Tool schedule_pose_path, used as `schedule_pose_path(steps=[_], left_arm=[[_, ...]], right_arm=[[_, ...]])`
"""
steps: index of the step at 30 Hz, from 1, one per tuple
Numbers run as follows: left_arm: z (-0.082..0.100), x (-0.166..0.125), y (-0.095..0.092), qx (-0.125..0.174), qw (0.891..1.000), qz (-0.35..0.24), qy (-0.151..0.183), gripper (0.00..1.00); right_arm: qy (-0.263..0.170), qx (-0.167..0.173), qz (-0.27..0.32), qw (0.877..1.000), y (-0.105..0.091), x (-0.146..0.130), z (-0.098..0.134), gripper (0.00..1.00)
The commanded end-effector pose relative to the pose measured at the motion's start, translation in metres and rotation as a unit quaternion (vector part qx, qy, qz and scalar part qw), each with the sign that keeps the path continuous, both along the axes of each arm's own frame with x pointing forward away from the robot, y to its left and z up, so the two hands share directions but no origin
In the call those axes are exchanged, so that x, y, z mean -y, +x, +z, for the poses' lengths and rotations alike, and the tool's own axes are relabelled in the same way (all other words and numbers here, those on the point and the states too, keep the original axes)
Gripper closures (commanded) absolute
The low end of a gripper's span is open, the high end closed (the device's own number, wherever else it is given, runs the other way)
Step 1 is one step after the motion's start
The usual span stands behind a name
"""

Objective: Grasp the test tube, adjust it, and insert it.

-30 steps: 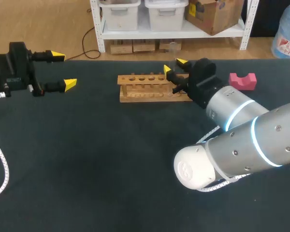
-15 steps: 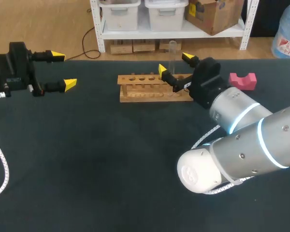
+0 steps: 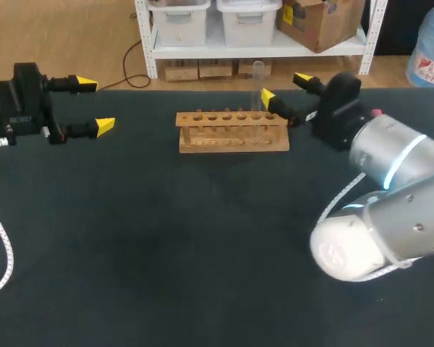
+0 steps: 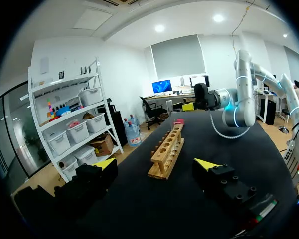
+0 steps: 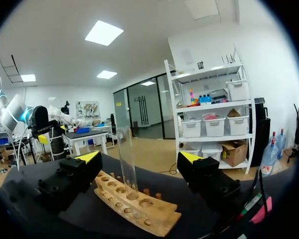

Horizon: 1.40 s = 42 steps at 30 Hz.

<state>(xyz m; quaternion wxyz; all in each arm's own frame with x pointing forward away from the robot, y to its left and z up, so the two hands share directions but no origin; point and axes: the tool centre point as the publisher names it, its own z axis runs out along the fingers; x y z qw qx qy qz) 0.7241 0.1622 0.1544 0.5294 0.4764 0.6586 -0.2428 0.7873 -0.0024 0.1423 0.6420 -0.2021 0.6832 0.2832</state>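
You have the clear, slender test tube [image 3: 258, 83] standing upright in a hole toward the right end of the pale wooden rack [image 3: 231, 141], on the dark table [image 3: 166, 238]. Judge it as light and stiff, but smooth, slippery and easily broken. If you take hold again, grip the bare stretch above the rack with gentle, square pressure, not the rim.

Your right claw [image 3: 286, 88] sits just beside the rack's right end with its yellow-tipped fingers spread apart and holding nothing. In the right wrist view the test tube [image 5: 125, 157] rises ahead of that claw [image 5: 138, 158], in line with the gap between the fingers and touching neither.

Your left claw [image 3: 95, 105] is well apart at the table's left side, also spread and empty.
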Motion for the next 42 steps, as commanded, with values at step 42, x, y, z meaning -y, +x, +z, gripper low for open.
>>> schedule_pose_path(steps=[42], left_arm=[[-0.002, 0.001, -0.001, 0.004, 1.0, 0.003, -0.002, 0.0]], right_arm=[[-0.003, -0.072, 0.004, 0.997, -0.01, 0.046, 0.026, 0.0]])
